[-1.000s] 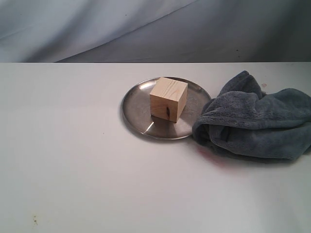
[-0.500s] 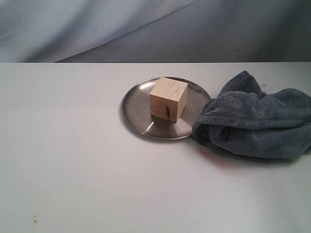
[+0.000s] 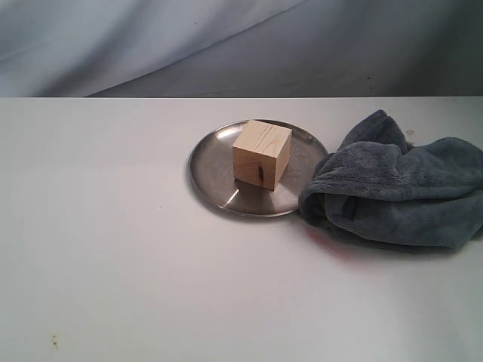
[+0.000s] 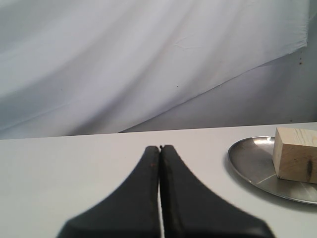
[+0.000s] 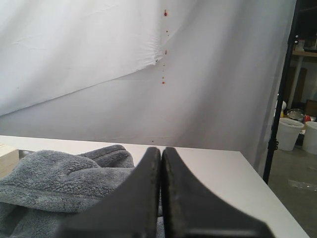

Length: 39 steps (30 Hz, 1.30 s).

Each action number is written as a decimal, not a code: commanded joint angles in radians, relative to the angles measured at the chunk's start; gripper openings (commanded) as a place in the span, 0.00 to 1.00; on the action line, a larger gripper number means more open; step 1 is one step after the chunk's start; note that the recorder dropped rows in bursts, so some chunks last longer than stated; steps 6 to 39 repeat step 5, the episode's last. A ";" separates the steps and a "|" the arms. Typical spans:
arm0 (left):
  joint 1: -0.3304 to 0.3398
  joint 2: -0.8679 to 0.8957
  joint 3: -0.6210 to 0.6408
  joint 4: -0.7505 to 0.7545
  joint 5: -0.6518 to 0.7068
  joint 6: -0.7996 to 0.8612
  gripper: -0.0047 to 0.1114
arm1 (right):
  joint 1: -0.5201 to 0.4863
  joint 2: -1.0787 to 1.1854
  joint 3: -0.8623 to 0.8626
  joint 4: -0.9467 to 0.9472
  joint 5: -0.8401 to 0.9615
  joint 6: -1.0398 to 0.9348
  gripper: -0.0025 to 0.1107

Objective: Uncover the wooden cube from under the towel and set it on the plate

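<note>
The wooden cube [image 3: 262, 154] stands uncovered on the silver plate [image 3: 215, 170], also seen as the cube [image 4: 295, 154] on the plate [image 4: 250, 162] from the left wrist. The blue-grey towel [image 3: 400, 187] lies crumpled on the table to the right of the plate, its edge touching the rim. Neither gripper shows in the exterior view. In its wrist view my left gripper [image 4: 159, 148] is shut and empty, well away from the plate. My right gripper [image 5: 161, 148] is shut and empty, with the towel [image 5: 59, 176] beyond and beside it.
The white table [image 3: 113, 226] is backed by a pale hanging cloth [image 3: 226, 45]. Past the table's right end stand a dark pole [image 5: 282, 89] and white buckets [image 5: 290, 134] on the floor.
</note>
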 commanded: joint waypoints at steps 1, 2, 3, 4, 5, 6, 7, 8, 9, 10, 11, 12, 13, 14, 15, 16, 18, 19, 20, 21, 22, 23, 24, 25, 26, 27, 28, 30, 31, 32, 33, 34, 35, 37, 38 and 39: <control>0.002 -0.004 0.004 -0.002 -0.011 -0.004 0.04 | -0.005 -0.003 0.004 0.000 -0.010 0.001 0.03; 0.002 -0.004 0.004 -0.002 -0.011 -0.004 0.04 | -0.005 -0.003 0.004 0.000 -0.010 0.001 0.03; 0.002 -0.004 0.004 -0.002 -0.011 -0.004 0.04 | -0.005 -0.003 0.004 0.000 -0.010 0.001 0.03; 0.002 -0.004 0.004 -0.002 -0.011 -0.004 0.04 | -0.005 -0.003 0.004 0.000 -0.010 0.001 0.03; 0.002 -0.004 0.004 -0.002 -0.011 -0.004 0.04 | -0.005 -0.003 0.004 0.000 -0.010 0.001 0.03; 0.002 -0.004 0.004 -0.002 -0.011 -0.004 0.04 | -0.005 -0.003 0.004 0.000 -0.010 0.001 0.03; 0.002 -0.004 0.004 -0.002 -0.011 -0.004 0.04 | -0.005 -0.003 0.004 0.000 -0.010 0.001 0.03; 0.002 -0.004 0.004 -0.002 -0.011 -0.004 0.04 | -0.005 -0.003 0.004 0.000 -0.010 0.001 0.03; 0.002 -0.004 0.004 -0.002 -0.011 -0.004 0.04 | -0.005 -0.003 0.004 0.000 -0.010 0.001 0.03; 0.002 -0.004 0.004 -0.002 -0.011 -0.004 0.04 | -0.005 -0.003 0.004 0.000 -0.010 0.001 0.03; 0.002 -0.004 0.004 -0.002 -0.011 -0.004 0.04 | -0.005 -0.003 0.004 0.000 -0.010 0.001 0.03; 0.002 -0.004 0.004 -0.002 -0.011 -0.004 0.04 | -0.005 -0.003 0.004 0.000 -0.010 0.001 0.03; 0.002 -0.004 0.004 -0.002 -0.011 -0.004 0.04 | -0.005 -0.003 0.004 0.000 -0.010 0.001 0.03; 0.002 -0.004 0.004 -0.002 -0.011 -0.004 0.04 | -0.005 -0.003 0.004 0.000 -0.010 0.001 0.03; 0.002 -0.004 0.004 -0.002 -0.011 -0.004 0.04 | -0.005 -0.003 0.004 0.000 -0.010 0.001 0.03; 0.002 -0.004 0.004 -0.002 -0.011 -0.004 0.04 | -0.005 -0.003 0.004 0.000 -0.010 0.001 0.03; 0.002 -0.004 0.004 -0.002 -0.011 -0.004 0.04 | -0.005 -0.003 0.004 0.000 -0.010 0.001 0.03; 0.002 -0.004 0.004 -0.002 -0.011 -0.004 0.04 | -0.005 -0.003 0.004 0.000 -0.010 0.001 0.03; 0.002 -0.004 0.004 -0.002 -0.011 -0.004 0.04 | -0.005 -0.003 0.004 0.000 -0.010 0.001 0.03; 0.002 -0.004 0.004 -0.002 -0.011 -0.004 0.04 | -0.005 -0.003 0.004 0.000 -0.010 0.001 0.03; 0.002 -0.004 0.004 -0.002 -0.011 -0.004 0.04 | -0.005 -0.003 0.004 0.000 -0.010 0.001 0.03; 0.002 -0.004 0.004 -0.002 -0.011 -0.004 0.04 | -0.005 -0.003 0.004 0.000 -0.010 0.001 0.03; 0.002 -0.004 0.004 -0.002 -0.011 -0.004 0.04 | -0.005 -0.003 0.004 0.000 -0.010 0.001 0.03; 0.002 -0.004 0.004 -0.002 -0.011 -0.004 0.04 | -0.005 -0.003 0.004 0.000 -0.010 0.001 0.03; 0.002 -0.004 0.004 -0.002 -0.011 -0.004 0.04 | -0.005 -0.003 0.004 0.000 -0.010 0.001 0.03; 0.002 -0.004 0.004 -0.002 -0.011 -0.004 0.04 | -0.005 -0.003 0.004 0.000 -0.010 0.001 0.03; 0.002 -0.004 0.004 -0.002 -0.011 -0.004 0.04 | -0.005 -0.003 0.004 0.000 -0.010 0.001 0.03; 0.002 -0.004 0.004 -0.002 -0.011 -0.004 0.04 | -0.005 -0.003 0.004 0.000 -0.010 0.001 0.03; 0.002 -0.004 0.004 -0.002 -0.011 -0.004 0.04 | -0.005 -0.003 0.004 0.000 -0.010 0.001 0.03; 0.002 -0.004 0.004 -0.002 -0.011 -0.004 0.04 | -0.005 -0.003 0.004 0.000 -0.010 0.001 0.03; 0.002 -0.004 0.004 -0.002 -0.011 -0.004 0.04 | -0.005 -0.003 0.004 0.000 -0.010 0.001 0.03; 0.002 -0.004 0.004 -0.002 -0.011 -0.004 0.04 | -0.005 -0.003 0.004 0.000 -0.010 0.001 0.03; 0.002 -0.004 0.004 -0.002 -0.011 -0.004 0.04 | -0.005 -0.003 0.004 0.000 -0.010 0.001 0.03; 0.002 -0.004 0.004 -0.002 -0.011 -0.004 0.04 | -0.005 -0.003 0.004 0.000 -0.010 0.001 0.03; 0.002 -0.004 0.004 -0.002 -0.011 -0.004 0.04 | -0.005 -0.003 0.004 0.000 -0.010 0.001 0.03; 0.002 -0.004 0.004 -0.002 -0.011 -0.004 0.04 | -0.005 -0.003 0.004 0.000 -0.010 0.001 0.03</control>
